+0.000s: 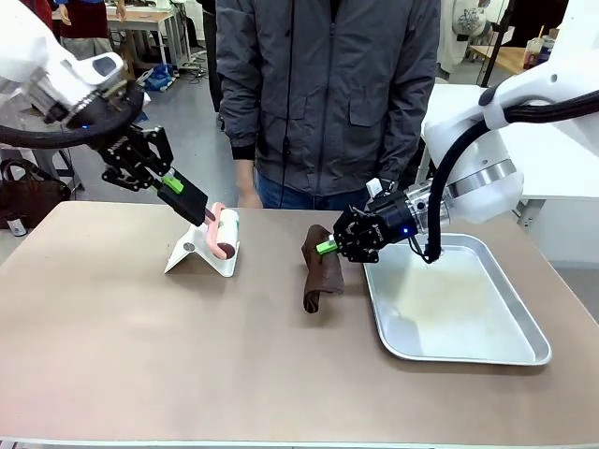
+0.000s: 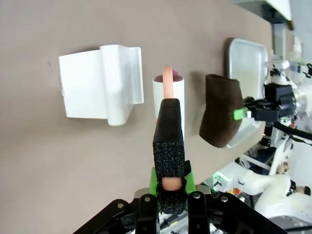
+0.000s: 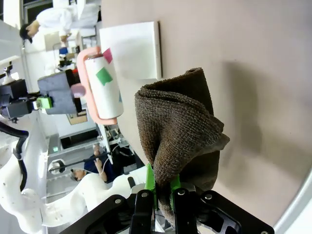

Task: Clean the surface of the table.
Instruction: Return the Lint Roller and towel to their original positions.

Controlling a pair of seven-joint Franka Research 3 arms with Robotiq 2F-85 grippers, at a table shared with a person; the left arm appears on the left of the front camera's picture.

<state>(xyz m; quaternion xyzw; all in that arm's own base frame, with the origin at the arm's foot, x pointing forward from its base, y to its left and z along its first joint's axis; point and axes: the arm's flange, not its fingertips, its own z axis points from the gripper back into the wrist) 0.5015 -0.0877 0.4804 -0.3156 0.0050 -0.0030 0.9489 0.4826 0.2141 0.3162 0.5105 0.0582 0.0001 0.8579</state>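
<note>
The beige-brown table (image 1: 122,327) spans the front view. My left gripper (image 1: 174,185) is shut on the pink handle (image 2: 168,141) of a lint roller (image 1: 225,231), whose white roll hangs just above a white plastic stand (image 1: 200,251). My right gripper (image 1: 328,247) is shut on a dark brown cloth (image 1: 321,272) that hangs above the table beside the tray. In the left wrist view the roller (image 2: 168,90) sits between the stand (image 2: 100,84) and the cloth (image 2: 221,111). In the right wrist view the cloth (image 3: 178,126) drapes from my fingers, with the roller (image 3: 105,87) beyond.
A silver metal tray (image 1: 468,327) lies on the table's right side. A person in a grey jacket (image 1: 328,94) stands at the far edge, hands near the table. Open tabletop stretches across the front and left.
</note>
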